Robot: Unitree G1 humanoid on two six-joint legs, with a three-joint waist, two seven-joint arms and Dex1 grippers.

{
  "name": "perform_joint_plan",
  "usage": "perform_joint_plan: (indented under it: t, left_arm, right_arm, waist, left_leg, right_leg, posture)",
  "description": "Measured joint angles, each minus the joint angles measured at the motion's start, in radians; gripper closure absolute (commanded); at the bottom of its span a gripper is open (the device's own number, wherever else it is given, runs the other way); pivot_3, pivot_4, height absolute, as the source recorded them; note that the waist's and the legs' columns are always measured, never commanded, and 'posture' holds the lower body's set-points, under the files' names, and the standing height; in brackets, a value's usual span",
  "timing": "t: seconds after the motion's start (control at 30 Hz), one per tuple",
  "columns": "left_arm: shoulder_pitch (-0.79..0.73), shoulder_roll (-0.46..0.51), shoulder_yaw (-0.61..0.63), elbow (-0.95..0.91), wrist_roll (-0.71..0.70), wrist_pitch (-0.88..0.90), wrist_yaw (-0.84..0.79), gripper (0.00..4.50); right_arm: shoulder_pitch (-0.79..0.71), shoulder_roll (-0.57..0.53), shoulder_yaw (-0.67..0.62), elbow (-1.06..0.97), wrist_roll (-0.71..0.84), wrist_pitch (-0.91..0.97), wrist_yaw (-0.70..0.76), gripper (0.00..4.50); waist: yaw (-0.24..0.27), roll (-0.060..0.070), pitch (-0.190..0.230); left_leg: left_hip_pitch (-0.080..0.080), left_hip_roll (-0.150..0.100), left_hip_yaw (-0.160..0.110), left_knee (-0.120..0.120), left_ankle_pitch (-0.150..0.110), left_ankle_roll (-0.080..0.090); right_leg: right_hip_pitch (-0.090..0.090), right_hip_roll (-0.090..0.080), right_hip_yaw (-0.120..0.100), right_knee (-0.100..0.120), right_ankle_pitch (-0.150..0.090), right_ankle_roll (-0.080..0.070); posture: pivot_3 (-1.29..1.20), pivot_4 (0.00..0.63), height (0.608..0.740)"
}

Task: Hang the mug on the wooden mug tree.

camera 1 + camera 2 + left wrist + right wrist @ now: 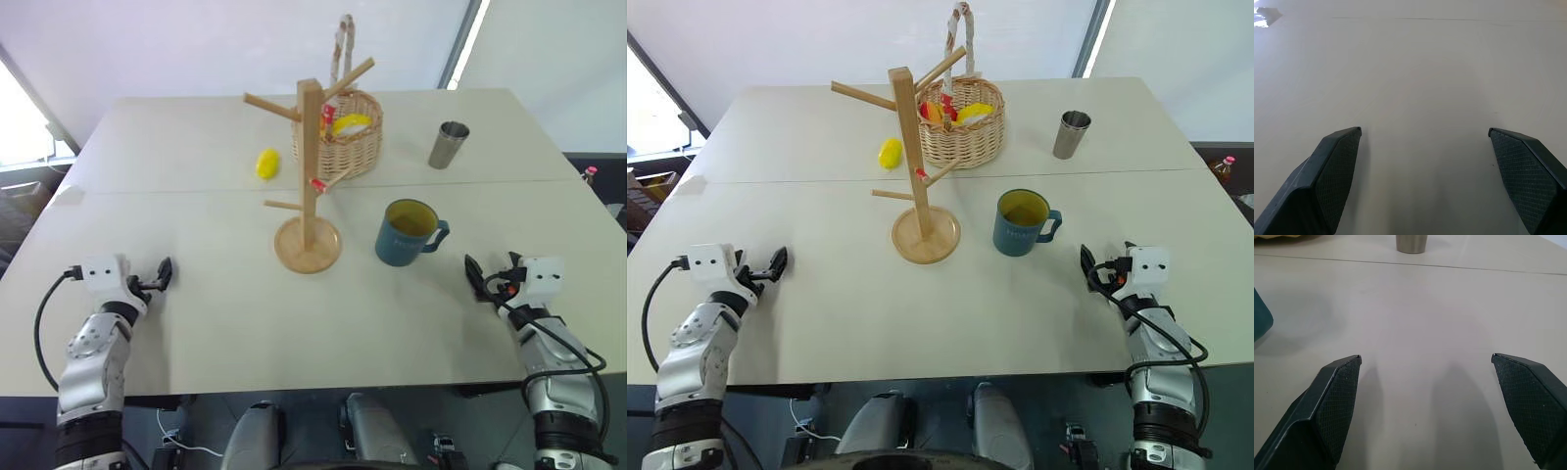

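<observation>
Standing upright on the white table (196, 323), just right of the wooden mug tree (310, 176) and apart from its round base: the teal mug (406, 233), yellow inside, loop handle facing the robot's right. Resting low near the table's near edge, well apart from everything: right gripper (474, 275), jaws spread wide and empty; left gripper (163, 273), likewise wide and empty. Judging the step in hand as the reach for the mug, likely with the right gripper. Advising a grasp on the rim or body opposite the handle, leaving the loop free for a peg. Watching the steel tumbler (448, 145) and wicker basket (343, 137) behind; keeping the tree's base undisturbed.
</observation>
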Motion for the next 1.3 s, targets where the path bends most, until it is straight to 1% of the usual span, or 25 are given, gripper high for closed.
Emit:
perform_joint_plan:
  t: [0.37,0.53,0.6,0.67,0.8,0.97,1.0,1.13,1.3]
  left_arm:
    - [-0.009,-0.007,-0.01,-0.009,-0.014,0.024,-0.017,0.0]
    - [-0.011,-0.01,-0.052,-0.024,-0.008,0.019,-0.055,0.0]
    - [-0.01,-0.012,-0.078,-0.039,-0.014,0.019,-0.091,0.0]
    - [-0.01,-0.013,-0.129,-0.062,-0.023,0.018,-0.156,0.0]
    - [-0.001,-0.006,-0.208,-0.101,-0.031,-0.004,-0.272,0.0]
    - [0.053,0.045,-0.307,-0.196,-0.05,-0.038,-0.449,0.0]
    - [0.077,0.07,-0.351,-0.23,-0.05,-0.048,-0.504,0.0]
    - [0.102,0.082,-0.434,-0.276,-0.036,-0.061,-0.571,0.0]
    - [0.093,0.066,-0.466,-0.321,-0.035,-0.063,-0.571,0.0]
  right_arm:
    - [0.005,0.0,0.0,0.006,-0.002,-0.021,0.0,0.07]
    - [0.009,0.0,0.0,0.007,-0.009,-0.031,-0.002,0.07]
    - [0.011,0.0,0.0,0.006,-0.01,-0.034,-0.005,0.07]
    - [0.022,0.0,0.0,-0.005,-0.01,-0.035,-0.007,0.07]
    - [0.083,-0.002,0.006,-0.066,-0.012,-0.036,0.011,0.07]
    - [0.161,-0.009,0.064,-0.176,-0.012,-0.021,0.08,0.07]
    - [0.162,-0.008,0.085,-0.201,-0.013,-0.012,0.084,0.07]
    - [0.101,0.008,0.104,-0.224,-0.013,0.015,0.057,0.07]
    - [0.016,0.011,0.105,-0.213,-0.013,0.03,0.018,0.07]
  waist:
    - [0.001,0.0,0.0]
    - [0.002,0.0,0.0]
    - [0.003,0.0,0.0]
    - [0.003,0.0,0.0]
    - [0.001,0.0,0.0]
    - [-0.005,0.001,0.0]
    - [-0.005,0.001,0.0]
    - [0.0,0.002,0.0]
    - [0.003,0.002,0.0]
  left_leg:
    - [0.0,0.0,0.0,0.0,0.0,0.0]
    - [0.0,0.0,0.0,0.0,0.0,0.0]
    - [0.0,0.0,0.0,0.0,0.0,0.0]
    - [0.0,0.0,0.0,0.0,0.0,0.0]
    - [0.0,0.0,0.0,-0.001,0.0,0.0]
    - [0.0,0.001,0.0,-0.001,0.0,0.0]
    - [0.0,0.001,0.001,-0.001,0.0,0.0]
    - [0.0,0.001,0.0,0.0,0.0,0.0]
    - [-0.001,0.001,0.0,0.0,0.0,0.0]
  right_leg:
    - [0.0,0.0,0.0,0.0,0.0,0.0]
    - [0.0,0.0,0.0,0.0,0.0,0.0]
    - [0.0,0.0,0.0,0.0,0.0,0.0]
    - [0.0,0.0,0.0,0.0,0.0,0.0]
    - [0.0,0.0,0.0,-0.001,0.0,0.0]
    - [0.0,0.0,0.001,-0.001,0.0,-0.001]
    - [0.0,0.0,0.001,-0.001,0.0,-0.001]
    - [0.0,0.0,0.001,-0.001,-0.001,-0.001]
    - [0.0,0.0,0.001,-0.001,0.0,-0.001]
  posture:
    - [0.0,0.15,0.74]
    - [0.0,0.15,0.74]
    - [0.0,0.15,0.74]
    - [0.0,0.15,0.74]
    - [0.0,0.15,0.74]
    - [0.0,0.15,0.74]
    - [0.0,0.15,0.74]
    - [0.0,0.15,0.74]
    - [0.0,0.15,0.74]
